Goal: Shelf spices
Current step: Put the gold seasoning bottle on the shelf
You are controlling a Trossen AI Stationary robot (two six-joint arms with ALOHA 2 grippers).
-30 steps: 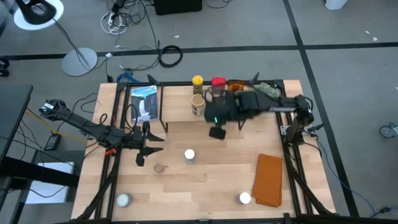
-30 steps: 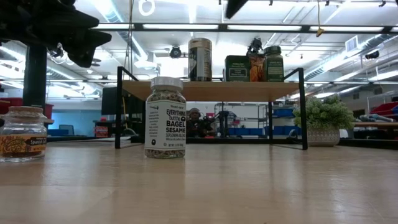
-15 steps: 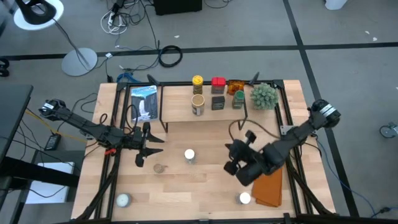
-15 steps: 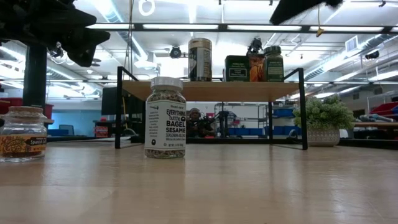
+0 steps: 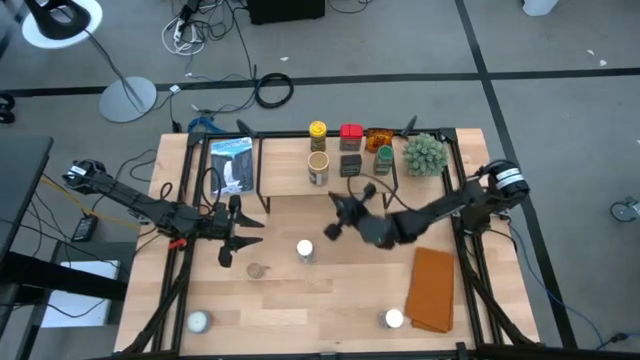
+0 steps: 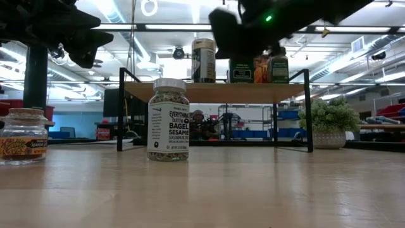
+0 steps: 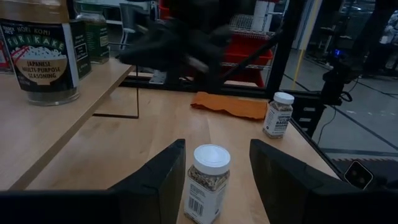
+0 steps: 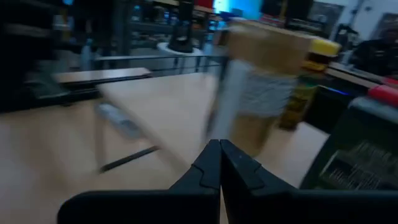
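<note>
High view is showing the right gripper point(image 5: 335, 228), fingers clenched on nothing, hanging over the counter point(image 5: 330, 300) before the shelf point(image 5: 300, 180) carrying several spices. Left gripper point(image 5: 228, 258) is holding its fingers parted, empty, facing a white-lidded spice jar point(image 5: 305, 250).

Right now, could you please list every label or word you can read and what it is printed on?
"EVERYTHING BUT THE BAGEL SESAME": white-lidded jar on the table.
"FURIKAKE JAPANESE MULTI-PURPOSE SEASONING": jar on the shelf.
Brown-lidded jar: label too small to read.
Other shelf tins: unreadable.
</note>
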